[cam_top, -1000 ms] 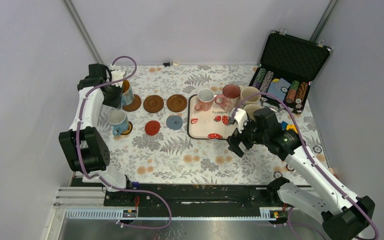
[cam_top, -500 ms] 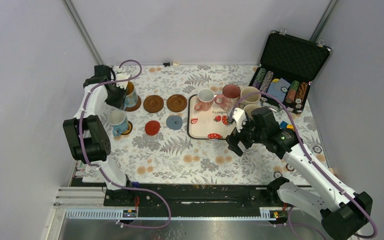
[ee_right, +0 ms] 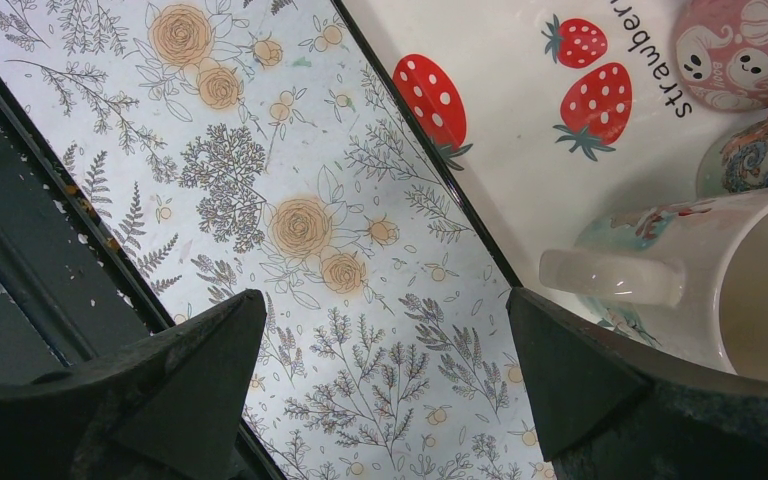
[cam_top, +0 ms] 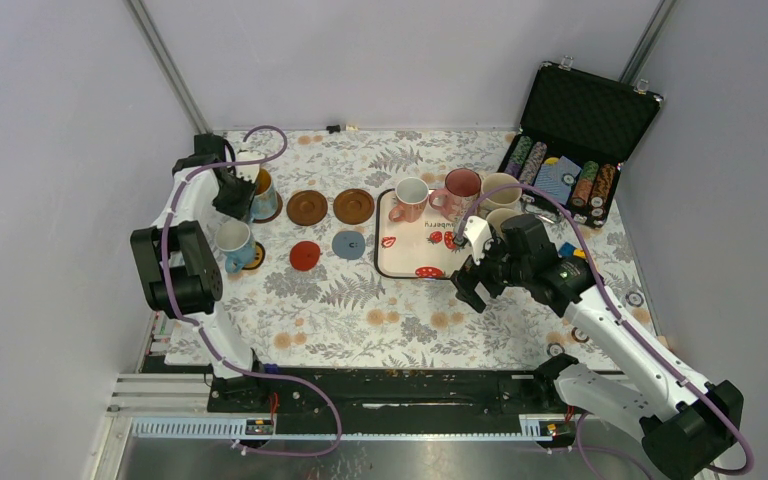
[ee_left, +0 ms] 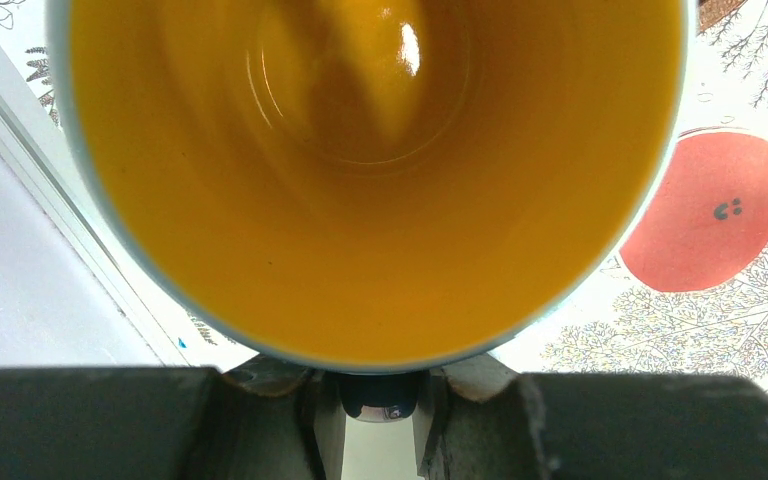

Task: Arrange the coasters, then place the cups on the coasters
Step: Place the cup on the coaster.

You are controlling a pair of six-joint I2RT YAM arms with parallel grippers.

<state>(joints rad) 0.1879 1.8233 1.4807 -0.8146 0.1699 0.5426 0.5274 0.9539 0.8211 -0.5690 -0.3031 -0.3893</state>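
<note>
My left gripper [cam_top: 236, 192] [ee_left: 382, 378] is shut on the handle of the blue cup [cam_top: 260, 188], whose yellow inside [ee_left: 370, 170] fills the left wrist view. The cup stands upright over the leftmost dark brown coaster [cam_top: 274, 210]; I cannot tell whether they touch. Two more brown coasters [cam_top: 307, 207] [cam_top: 354, 206] lie bare, as do the red coaster [cam_top: 304, 254] [ee_left: 705, 210] and the grey-blue one [cam_top: 348, 244]. A white-and-blue cup [cam_top: 235, 243] sits on the black coaster [cam_top: 255, 262]. My right gripper [cam_top: 467, 290] [ee_right: 380, 345] hangs open beside a cream cup [ee_right: 730, 290].
A strawberry-print tray [cam_top: 400, 255] [ee_right: 520, 110] holds a white cup with a pink handle [cam_top: 412, 197], a pink cup [cam_top: 460, 189] and two cream cups [cam_top: 501, 189] [cam_top: 506, 221]. An open black case of poker chips [cam_top: 570, 160] stands at the back right.
The left arm has folded in and carried the blue cup a little right and down toward the brown coaster. The right arm has barely shifted, its jaws still wide.
</note>
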